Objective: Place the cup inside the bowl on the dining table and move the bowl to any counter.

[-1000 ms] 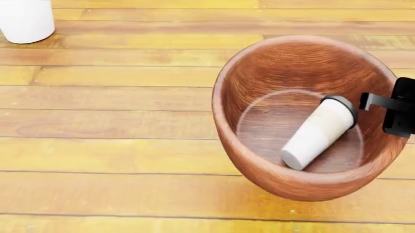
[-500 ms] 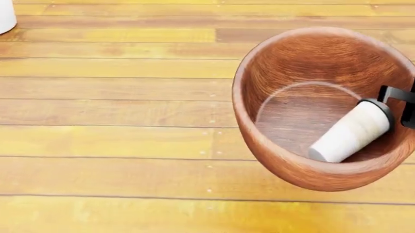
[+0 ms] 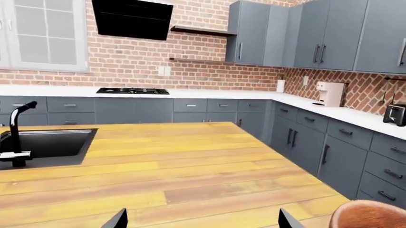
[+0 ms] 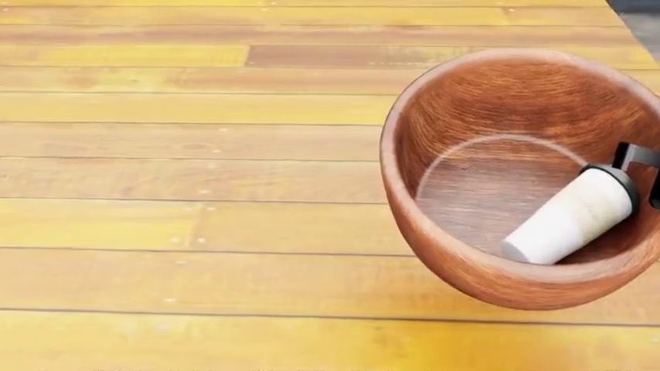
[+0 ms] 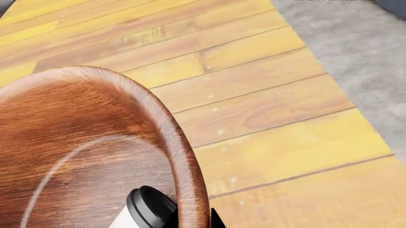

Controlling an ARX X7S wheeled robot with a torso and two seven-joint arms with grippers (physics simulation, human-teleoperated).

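Note:
The reddish-brown wooden bowl (image 4: 484, 263) hangs at the right of the head view over the island counter (image 4: 206, 193) of yellow planks. The white cup (image 4: 567, 220) with its black lid lies on its side inside the bowl, lid toward the right wall. My right gripper (image 4: 644, 174) is shut on the bowl's right rim; in the right wrist view (image 5: 193, 221) its fingers clamp the rim (image 5: 178, 142), with the cup's lid (image 5: 149, 209) just inside. My left gripper (image 3: 203, 219) is open and empty, above a wooden plank top, with the bowl's edge (image 3: 371, 214) beside it.
The white counter (image 3: 190, 93) runs along the red brick wall with a hob (image 3: 132, 90), and turns along the right side (image 3: 355, 116) over grey cabinets. A black sink (image 3: 44, 145) with a tap is set in the plank top. Grey floor (image 5: 355, 52) lies beyond the island's edge.
The head view has shifted: the white pot at the top left has left the frame. The cup has rolled toward the bowl's right wall. My right gripper still holds the rim.

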